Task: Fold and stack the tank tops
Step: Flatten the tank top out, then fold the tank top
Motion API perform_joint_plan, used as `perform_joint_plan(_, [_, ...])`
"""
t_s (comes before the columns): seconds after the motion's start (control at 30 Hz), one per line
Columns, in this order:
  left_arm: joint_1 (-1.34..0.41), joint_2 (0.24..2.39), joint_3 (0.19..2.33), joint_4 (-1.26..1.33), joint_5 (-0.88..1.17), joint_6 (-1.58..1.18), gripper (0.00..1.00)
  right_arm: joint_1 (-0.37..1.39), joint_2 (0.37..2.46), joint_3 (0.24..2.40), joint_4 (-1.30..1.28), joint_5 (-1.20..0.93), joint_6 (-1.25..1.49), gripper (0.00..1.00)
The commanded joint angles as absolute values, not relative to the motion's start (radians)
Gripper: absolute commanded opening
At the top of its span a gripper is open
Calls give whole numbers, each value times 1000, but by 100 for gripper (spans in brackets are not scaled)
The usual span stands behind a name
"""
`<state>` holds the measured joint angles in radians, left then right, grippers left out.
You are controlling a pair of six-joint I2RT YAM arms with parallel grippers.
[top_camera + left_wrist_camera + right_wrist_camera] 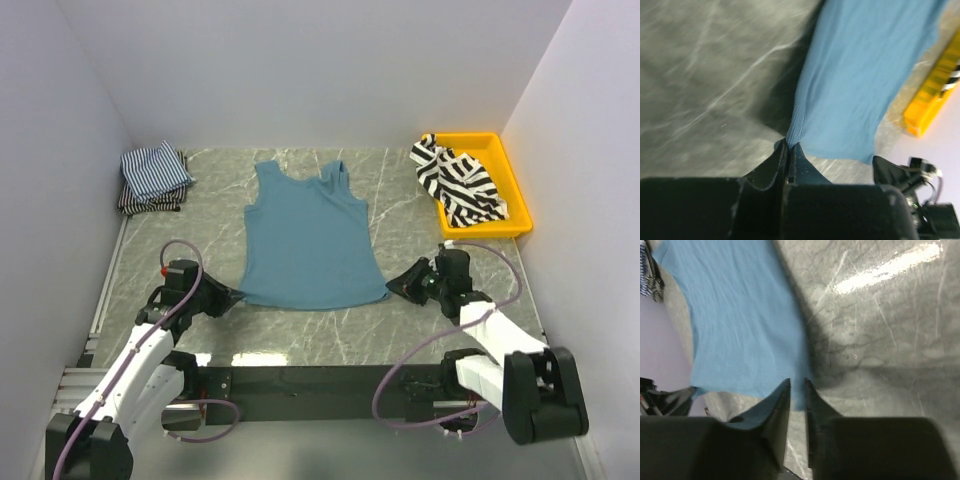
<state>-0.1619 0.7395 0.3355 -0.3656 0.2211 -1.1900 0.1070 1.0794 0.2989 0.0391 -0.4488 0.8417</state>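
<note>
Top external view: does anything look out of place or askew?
The crumpled black-and-white striped tank top sits bunched in the yellow plastic tray, one end draped over its far left corner. The flat teal-blue tank top looks tidy.

The surface [420,200] is a grey, marbled slab with pale veins running across it. In the right wrist view a bright streak of glare [885,270] lies on it. A yellow plastic tray [468,138] sits at the far right corner of the surface, its long side running along the right wall [590,150]. Plain white walls close in the back [320,70] and the left [50,200] as well. A pale metal rail [108,275] runs along the left edge of the surface.
</note>
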Motion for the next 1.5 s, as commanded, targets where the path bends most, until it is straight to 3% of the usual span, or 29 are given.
perform_joint_plan(0.0, [-164, 718, 331, -492, 213, -1178, 1, 112, 987, 291, -57, -400, 813, 26])
perform_joint_plan(0.13, [-164, 716, 313, -528, 256, -1170, 5, 112, 878, 313, -181, -371, 792, 45])
perform_joint_plan(0.3, [-166, 710, 293, -531, 316, -1160, 18, 123, 805, 345, -253, -338, 752, 47])
perform_joint_plan(0.37, [-166, 703, 304, -561, 324, -1152, 29, 179, 795, 382, -285, -267, 738, 47])
perform_joint_plan(0.5, [-166, 692, 426, -646, 250, -1105, 48, 426, 854, 478, -316, -72, 750, 47])
perform_joint_plan(0.63, [-161, 719, 567, -663, 114, -1072, 56, 696, 1058, 641, -296, 81, 778, 44])
perform_joint_plan(0.73, [-146, 817, 669, -562, 51, -1049, 56, 849, 1231, 783, -267, 144, 784, 43])
perform_joint_plan(0.9, [-77, 1184, 816, -203, 144, -988, 48, 1026, 1494, 1020, -249, 193, 758, 38])
perform_joint_plan(1.1, [-51, 1685, 1193, -230, 103, -725, 45, 1110, 1756, 1287, -244, 186, 741, 30])
perform_joint_plan(1.17, [-41, 1823, 1311, -258, 190, -671, 43, 1138, 1833, 1365, -262, 187, 732, 30])
perform_joint_plan(1.47, [-43, 2006, 1546, -414, 216, -532, 43, 1242, 2032, 1568, -337, 195, 715, 33])
